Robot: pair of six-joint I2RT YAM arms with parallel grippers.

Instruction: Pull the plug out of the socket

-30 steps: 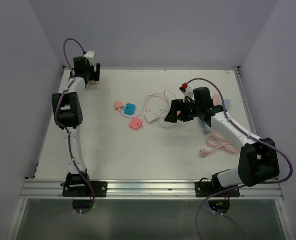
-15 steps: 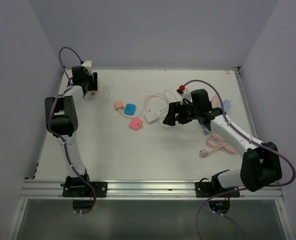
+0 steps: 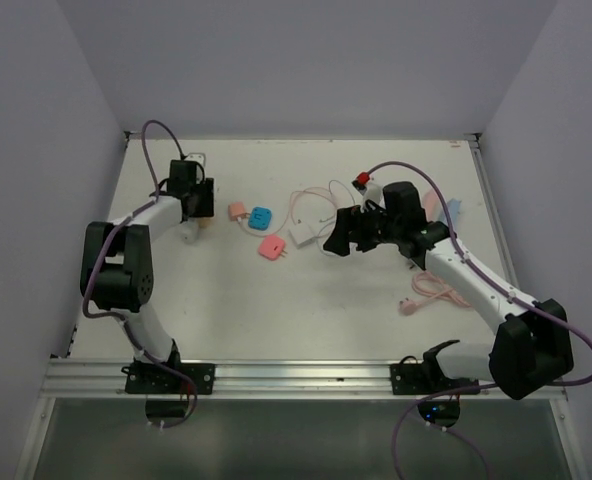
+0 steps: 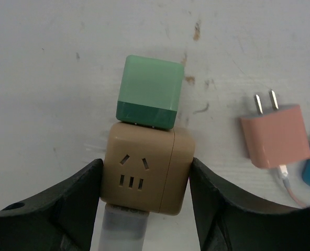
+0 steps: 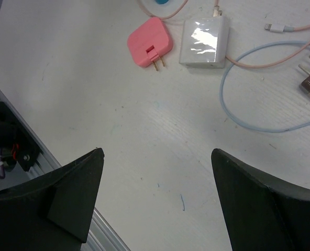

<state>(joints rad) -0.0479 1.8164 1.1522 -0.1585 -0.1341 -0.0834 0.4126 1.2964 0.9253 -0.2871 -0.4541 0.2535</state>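
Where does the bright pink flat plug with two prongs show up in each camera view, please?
Top external: the pink plug lies near the table's centre, just left of the white charger.
Left wrist: not in it.
Right wrist: near the top, left of centre, again just left of the white charger, the shared landmark.

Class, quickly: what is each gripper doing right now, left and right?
Left gripper: closed on the beige socket cube, with the green plug in it.
Right gripper: open, holding nothing.
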